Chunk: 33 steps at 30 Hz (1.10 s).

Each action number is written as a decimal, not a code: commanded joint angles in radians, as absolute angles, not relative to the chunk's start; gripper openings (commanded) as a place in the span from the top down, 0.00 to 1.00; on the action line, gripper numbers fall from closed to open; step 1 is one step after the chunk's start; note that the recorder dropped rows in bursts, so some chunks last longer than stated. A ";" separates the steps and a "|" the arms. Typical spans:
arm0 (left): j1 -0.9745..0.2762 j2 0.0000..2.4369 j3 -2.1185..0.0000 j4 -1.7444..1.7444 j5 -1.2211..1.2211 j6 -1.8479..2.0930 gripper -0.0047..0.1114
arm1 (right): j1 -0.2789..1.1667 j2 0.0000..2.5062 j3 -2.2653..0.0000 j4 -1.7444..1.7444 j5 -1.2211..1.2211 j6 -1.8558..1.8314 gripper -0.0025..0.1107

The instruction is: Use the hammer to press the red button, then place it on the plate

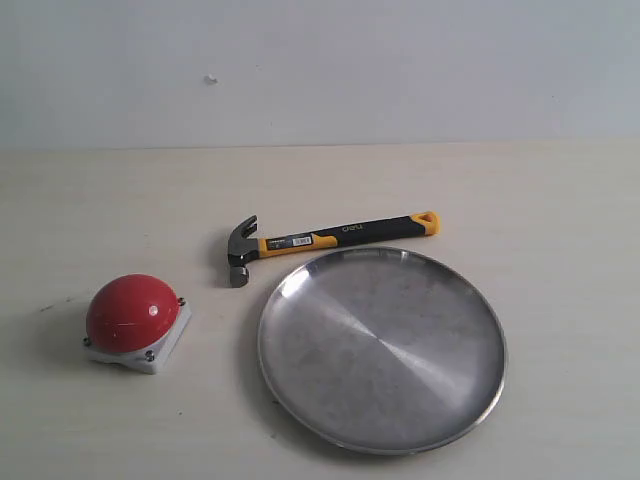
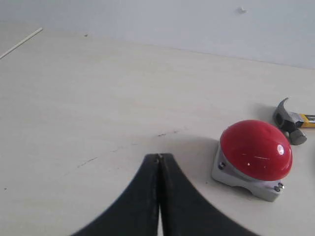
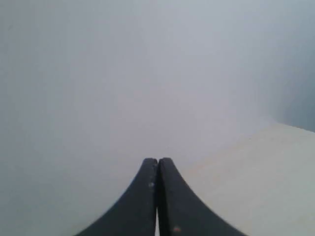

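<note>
The hammer [image 1: 325,240] lies flat on the table, dark head to the left, yellow handle end to the right, just behind the plate [image 1: 300,375]. The red button [image 1: 132,313] on its white base sits at the front left. In the left wrist view my left gripper [image 2: 158,157] is shut and empty above bare table, with the red button [image 2: 255,149] a short way to its side and the hammer head [image 2: 289,120] beyond. My right gripper [image 3: 157,161] is shut and empty, facing the grey wall. Neither gripper shows in the exterior view.
A pale wooden table [image 1: 120,200] runs back to a grey-white wall [image 1: 320,70]. A table corner [image 3: 256,177] shows in the right wrist view. A thin white strip [image 2: 19,43] lies far off on the table in the left wrist view.
</note>
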<state>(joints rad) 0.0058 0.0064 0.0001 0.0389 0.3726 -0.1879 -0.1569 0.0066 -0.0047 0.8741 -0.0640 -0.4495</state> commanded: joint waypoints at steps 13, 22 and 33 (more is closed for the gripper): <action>-0.001 0.000 0.000 0.034 0.368 -0.189 0.96 | -0.164 0.688 -0.642 0.219 0.037 0.046 0.98; -0.001 0.000 0.000 0.033 0.366 -0.189 0.96 | -0.105 1.419 -1.175 0.328 0.799 -0.495 0.98; -0.001 0.000 0.000 0.033 0.366 -0.189 0.96 | 0.251 1.965 -1.703 0.297 1.080 -0.950 0.98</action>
